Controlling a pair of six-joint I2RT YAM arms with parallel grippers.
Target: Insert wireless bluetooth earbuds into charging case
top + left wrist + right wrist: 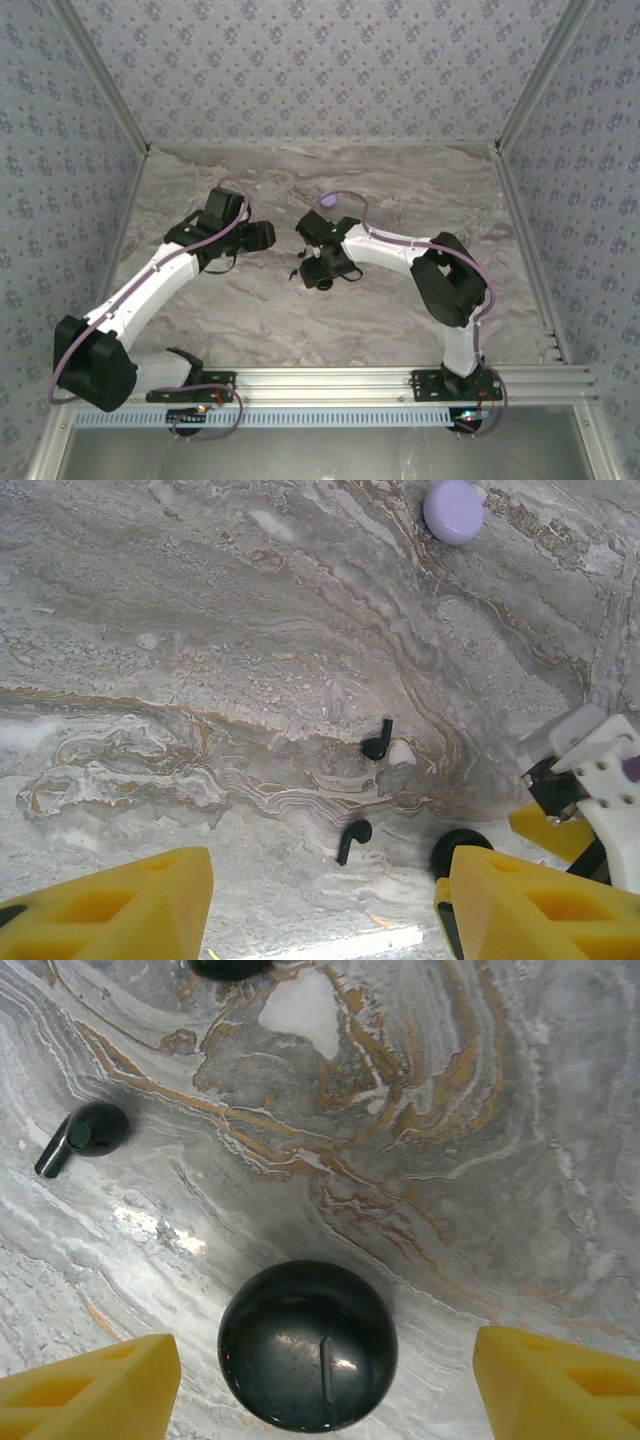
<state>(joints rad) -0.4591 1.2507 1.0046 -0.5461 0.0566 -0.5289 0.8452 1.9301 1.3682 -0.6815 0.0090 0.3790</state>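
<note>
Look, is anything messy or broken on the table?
Nothing looks broken or spilled. One earbud and a second earbud lie loose on the marble table, outside the black charging case, which looks shut. A lilac disc sits farther off.

On the table (200,630), left wrist view, the first earbud (353,838) has the second earbud (377,742) near at its 12 o'clock, the charging case (458,843) near at 3 o'clock and the round disc (453,511) well apart at 1 o'clock.
</note>
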